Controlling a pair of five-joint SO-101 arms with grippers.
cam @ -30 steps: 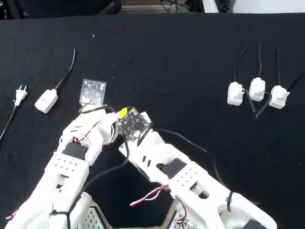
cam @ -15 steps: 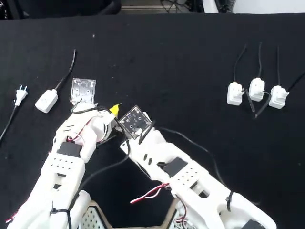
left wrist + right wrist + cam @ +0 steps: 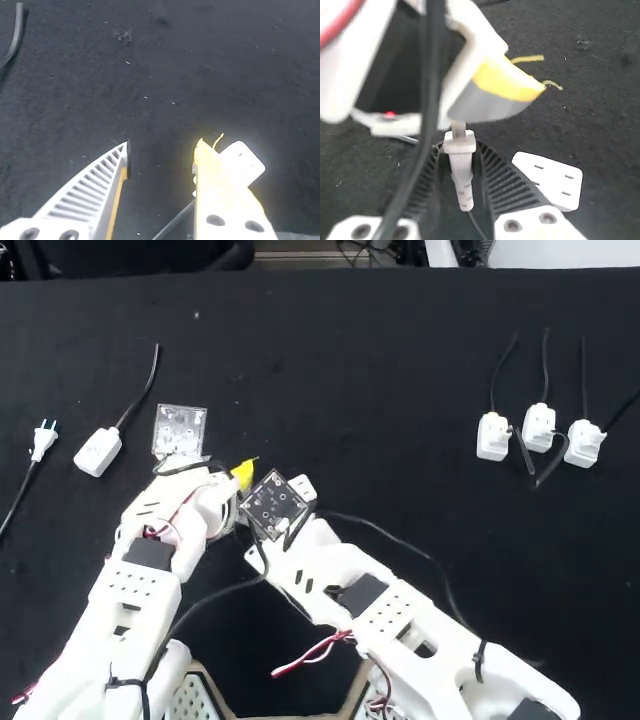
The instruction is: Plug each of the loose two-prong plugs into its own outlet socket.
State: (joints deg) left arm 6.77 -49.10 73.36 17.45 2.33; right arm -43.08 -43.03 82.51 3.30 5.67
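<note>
Two grippers at one outlet socket (image 3: 550, 177).
Your right gripper (image 3: 459, 149) is pinching a white two-prong plug (image 3: 461, 172) just beside that socket; your left gripper (image 3: 162, 146) sits spread, right next to it.

We see a matt black cloth (image 3: 380, 360), faintly fuzzy and flecked with lint. The two-prong plug (image 3: 460, 160) and the outlet socket (image 3: 549, 177) look like smooth white plastic. The right gripper (image 3: 462, 150) has ribbed, matt black plastic fingers, and the left gripper (image 3: 162, 150) has a smooth yellow tip.
</note>
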